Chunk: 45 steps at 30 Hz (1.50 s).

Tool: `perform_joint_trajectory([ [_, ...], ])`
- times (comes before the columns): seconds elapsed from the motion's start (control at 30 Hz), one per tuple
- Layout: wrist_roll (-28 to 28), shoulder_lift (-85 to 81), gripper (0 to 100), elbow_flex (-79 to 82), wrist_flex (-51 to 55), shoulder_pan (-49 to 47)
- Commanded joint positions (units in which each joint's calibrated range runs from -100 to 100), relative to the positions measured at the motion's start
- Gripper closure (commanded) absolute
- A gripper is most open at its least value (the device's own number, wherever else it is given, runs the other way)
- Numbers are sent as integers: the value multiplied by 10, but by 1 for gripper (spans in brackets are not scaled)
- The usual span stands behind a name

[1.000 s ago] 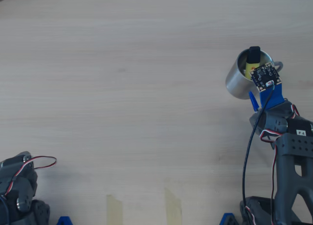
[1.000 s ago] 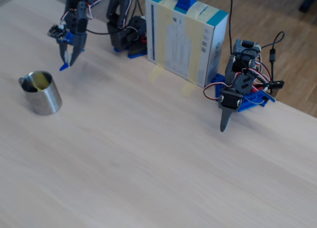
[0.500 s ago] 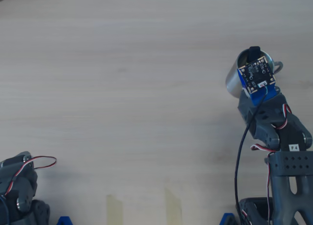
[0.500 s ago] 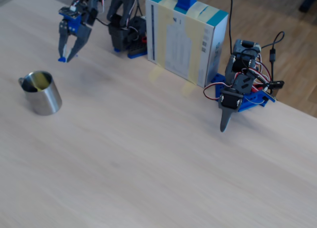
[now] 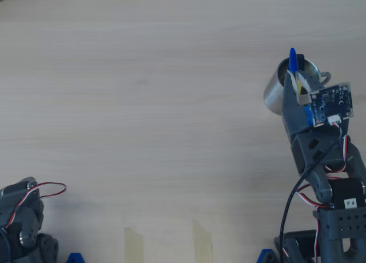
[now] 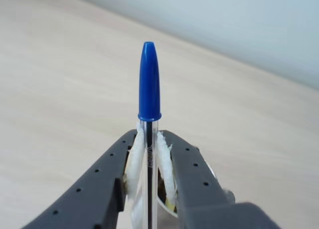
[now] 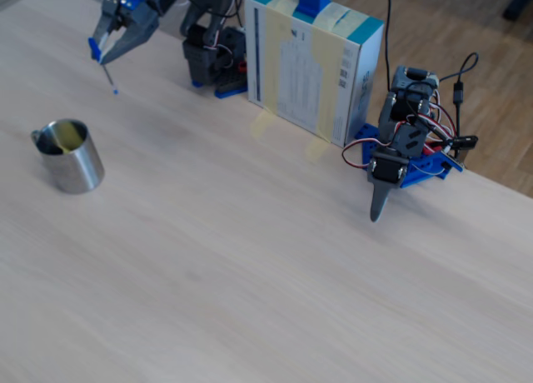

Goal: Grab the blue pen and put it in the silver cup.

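Above silver cup (image 7: 71,158), hand (image 6: 149,154) w/ blue pen (image 6: 149,84) rose higher.

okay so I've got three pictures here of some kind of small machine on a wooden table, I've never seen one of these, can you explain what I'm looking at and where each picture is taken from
This is a small dark grey robot arm with a two-finger gripper, standing on a pale wooden table.

One picture looks straight down from overhead. One comes from a camera riding on the arm's wrist, so you see the fingers up close. The third is a fixed camera looking across the table from the far side.

The gripper is shut on a thin clear pen with a blue cap; the wrist view shows white padding on the fingers pressing its barrel. In the fixed view the pen is held in the air, apart from a shiny steel mug with a loop handle. Something yellow sits inside the mug.

Also visible: a white and teal box and a second, idle arm.
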Motion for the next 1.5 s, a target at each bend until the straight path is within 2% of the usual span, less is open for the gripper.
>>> perform_joint_trajectory([
  [0.0, -24, -29, 98, -11, -46, -16],
  [0.2, -87, -57, 98, -12, -63, -39],
  [0.57, -171, -68, 98, -3, -191, -35],
  [0.93, -169, -61, 98, 16, -353, 10],
  [1.13, -143, -60, 98, 61, -452, 37],
  [1.37, -143, -58, 98, 92, -475, 43],
  [1.47, -121, -46, 98, 89, -475, 55],
])
